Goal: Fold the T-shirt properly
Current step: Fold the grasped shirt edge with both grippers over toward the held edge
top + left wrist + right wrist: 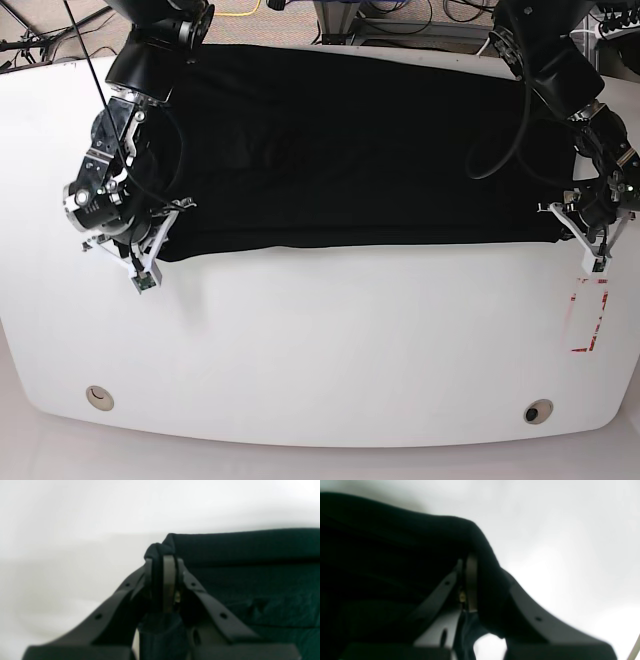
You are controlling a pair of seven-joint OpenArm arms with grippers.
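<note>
While the T-shirt (350, 150) is lying spread across the tabletop (320, 340), both arms' fingers (169, 580) are pinching its near corners; uneven lifting is risking slippage or a skewed fold.

Black T-shirt (350, 150) across white table (330, 350)

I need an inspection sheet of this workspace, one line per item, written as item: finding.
Surface: white table, two round holes near its front edge.
Job's things: black T-shirt spread across the far half, print not visible.
Clutter: red-outlined marking on the table.
Grippers: left claw shut on a T-shirt corner; right claw shut on the T-shirt's edge.
Cables: black cables along both arms.
Surroundings: floor with wires beyond the far edge.
</note>
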